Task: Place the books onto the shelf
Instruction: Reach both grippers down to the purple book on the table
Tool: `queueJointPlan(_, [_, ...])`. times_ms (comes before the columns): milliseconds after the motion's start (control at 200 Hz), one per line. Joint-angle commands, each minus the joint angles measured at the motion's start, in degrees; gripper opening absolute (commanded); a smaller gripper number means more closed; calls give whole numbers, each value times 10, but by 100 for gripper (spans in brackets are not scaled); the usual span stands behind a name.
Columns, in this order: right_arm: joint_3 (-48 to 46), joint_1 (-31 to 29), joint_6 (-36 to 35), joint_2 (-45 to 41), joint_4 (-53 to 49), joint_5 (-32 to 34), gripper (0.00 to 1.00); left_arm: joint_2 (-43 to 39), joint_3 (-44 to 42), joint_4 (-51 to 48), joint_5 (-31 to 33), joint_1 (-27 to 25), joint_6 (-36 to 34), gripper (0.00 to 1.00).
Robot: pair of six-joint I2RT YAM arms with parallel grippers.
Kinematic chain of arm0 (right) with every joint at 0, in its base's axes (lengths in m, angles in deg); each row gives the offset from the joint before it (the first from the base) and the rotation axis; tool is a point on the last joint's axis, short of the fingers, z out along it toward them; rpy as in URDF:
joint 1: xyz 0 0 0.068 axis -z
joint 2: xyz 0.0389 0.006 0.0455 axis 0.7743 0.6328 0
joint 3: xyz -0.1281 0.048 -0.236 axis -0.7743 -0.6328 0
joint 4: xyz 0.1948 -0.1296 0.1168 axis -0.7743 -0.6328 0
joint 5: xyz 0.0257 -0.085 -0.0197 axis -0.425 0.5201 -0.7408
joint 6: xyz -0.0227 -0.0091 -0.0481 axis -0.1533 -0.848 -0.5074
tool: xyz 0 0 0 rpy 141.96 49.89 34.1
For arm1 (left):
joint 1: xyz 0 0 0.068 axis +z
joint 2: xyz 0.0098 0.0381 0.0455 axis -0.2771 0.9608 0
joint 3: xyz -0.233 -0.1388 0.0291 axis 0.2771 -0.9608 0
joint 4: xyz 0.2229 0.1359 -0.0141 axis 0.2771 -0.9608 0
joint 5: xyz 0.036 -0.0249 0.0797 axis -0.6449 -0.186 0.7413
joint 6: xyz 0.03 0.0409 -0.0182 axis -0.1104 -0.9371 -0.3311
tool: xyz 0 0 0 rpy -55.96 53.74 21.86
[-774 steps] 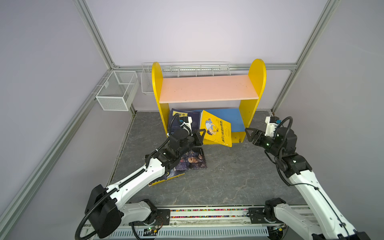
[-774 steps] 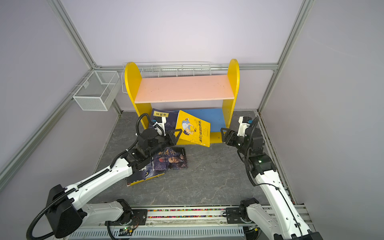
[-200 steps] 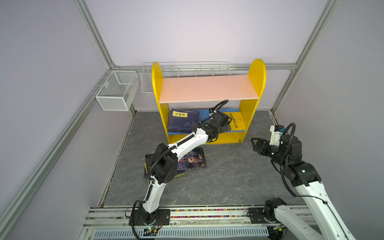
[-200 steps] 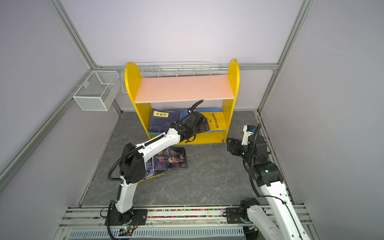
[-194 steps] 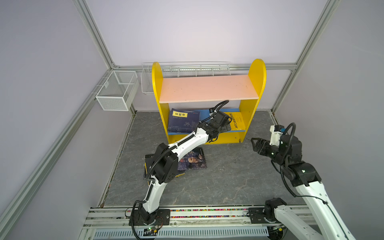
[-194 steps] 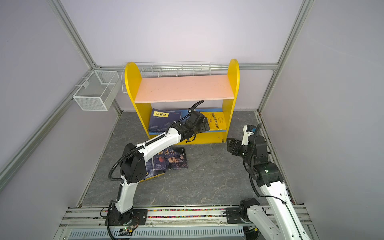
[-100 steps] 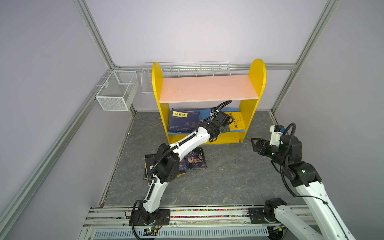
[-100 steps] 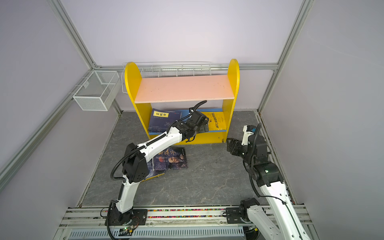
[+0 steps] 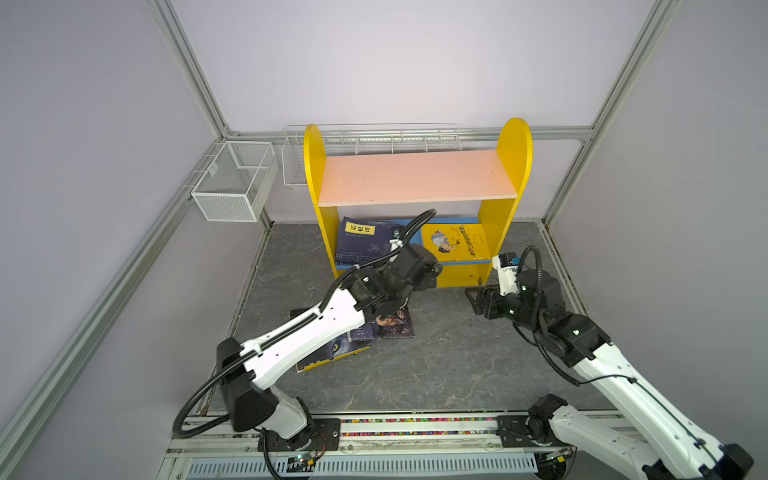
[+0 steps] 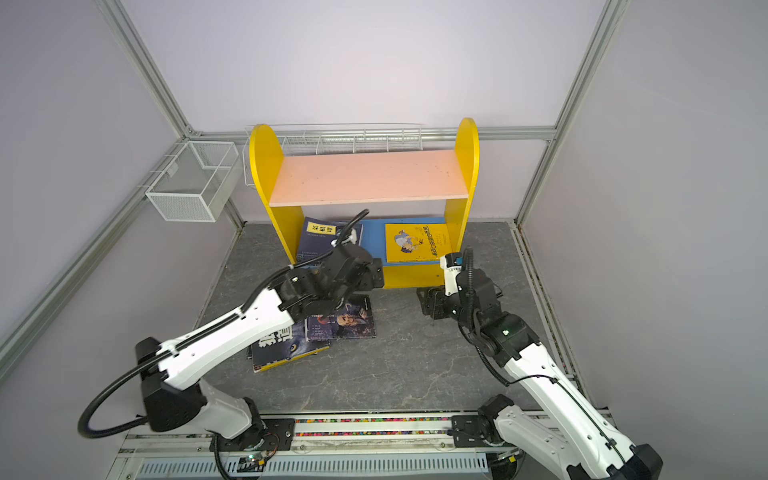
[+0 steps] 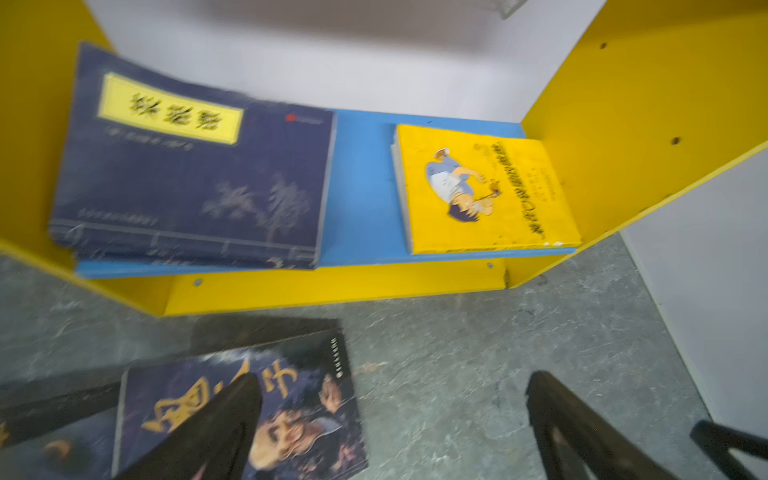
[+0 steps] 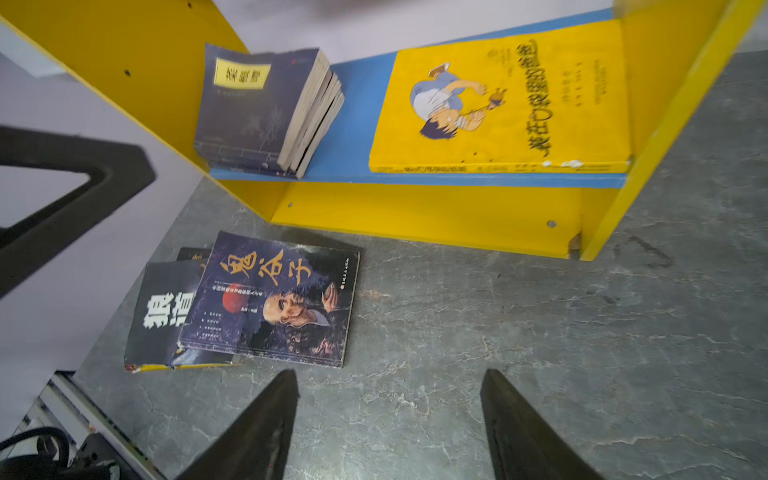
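"Left gripper (image 11: pixel 392 384): is it clenched on anything?"

"No, it is released. Its jaws stand wide apart with nothing between them, and it hovers just in front of the shelf (image 9: pixel 515 145), about midway along the lower tier."

"Where are the books from there?"

"Three dark books (image 12: pixel 274 299) lie on the floor (image 9: pixel 436 365) in front of the shelf's left half, overlapping one another. They are below the left gripper and on the arm's side of its tips. On the blue lower board (image 12: pixel 353 137), a navy stack (image 9: pixel 361 245) sits at the shelf's left end. A yellow book (image 9: pixel 455 245) lies flat at the shelf's right end. Both are beyond the tips, one to each side."

"And the right gripper (image 12: pixel 390 374)?"

"Also released, with its jaws apart and empty. It is well above the floor just off the shelf's right front corner and points along the shelf's front. The yellow book is near it on the board, and the dark books are well apart from it."
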Motion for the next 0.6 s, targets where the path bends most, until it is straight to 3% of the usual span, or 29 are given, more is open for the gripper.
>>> queueJointPlan(0, [-10, -21, -9, 31, 41, 14, 73, -56, -110, -47, -75, 32, 67, 100])
queueJointPlan(80, [-11, -24, -12, 55, 60, -9, 74, -115, -209, -26, -173, 71, 90, 99])
queueJointPlan(220, [-11, -26, -16, 81, 74, -7, 74, -201, -347, 15, -255, 122, 106, 99])
queueJointPlan(365, [-11, -28, -16, 91, 79, -9, 74, -275, -450, 52, -303, 186, 116, 98])
queueJointPlan(595, [-6, -28, -17, 103, 79, -6, 74, -319, -570, 181, -386, 261, 124, 94])
